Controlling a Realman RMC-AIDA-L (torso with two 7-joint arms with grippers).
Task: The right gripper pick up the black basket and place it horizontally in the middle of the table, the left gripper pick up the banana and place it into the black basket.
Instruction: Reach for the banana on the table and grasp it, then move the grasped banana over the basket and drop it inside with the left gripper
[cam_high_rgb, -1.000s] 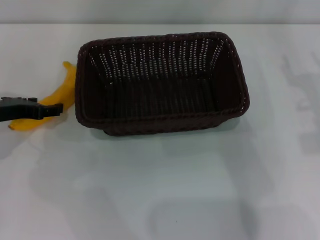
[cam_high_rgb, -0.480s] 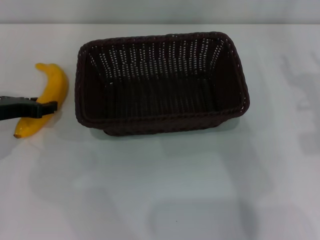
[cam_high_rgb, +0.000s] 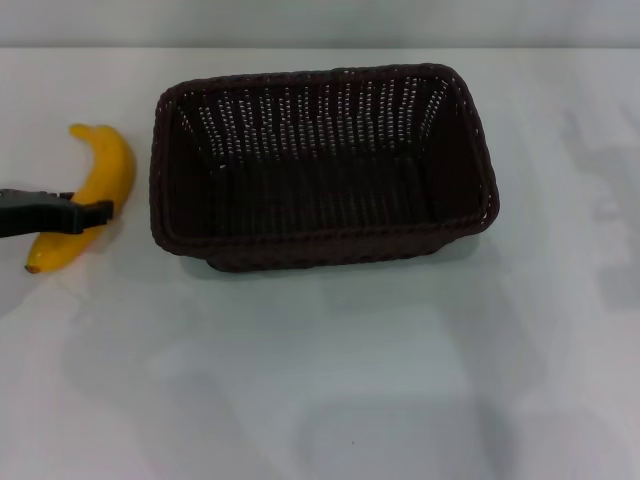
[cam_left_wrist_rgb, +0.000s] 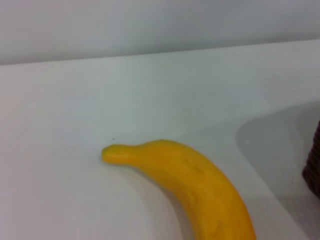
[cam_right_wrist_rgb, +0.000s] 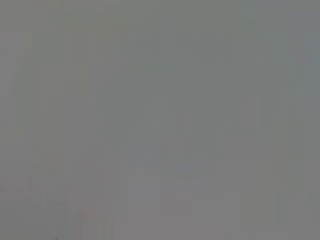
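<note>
The black basket (cam_high_rgb: 322, 165) stands upright in the middle of the white table (cam_high_rgb: 330, 380), its long side running left to right; it holds nothing. The yellow banana (cam_high_rgb: 92, 190) lies left of the basket, a small gap apart from it. My left gripper (cam_high_rgb: 98, 213) reaches in from the left edge as a dark shape and is closed across the banana's middle. The left wrist view shows the banana (cam_left_wrist_rgb: 200, 187) close up on the table, with the basket's edge (cam_left_wrist_rgb: 313, 167) beside it. My right gripper is out of view; the right wrist view is plain grey.
The table's far edge (cam_high_rgb: 320, 47) meets a pale wall just behind the basket. White tabletop lies in front of and to the right of the basket.
The banana has swung away from the basket's left wall and now lies more upright in the head view. My left gripper has drawn back slightly to the left with it.
</note>
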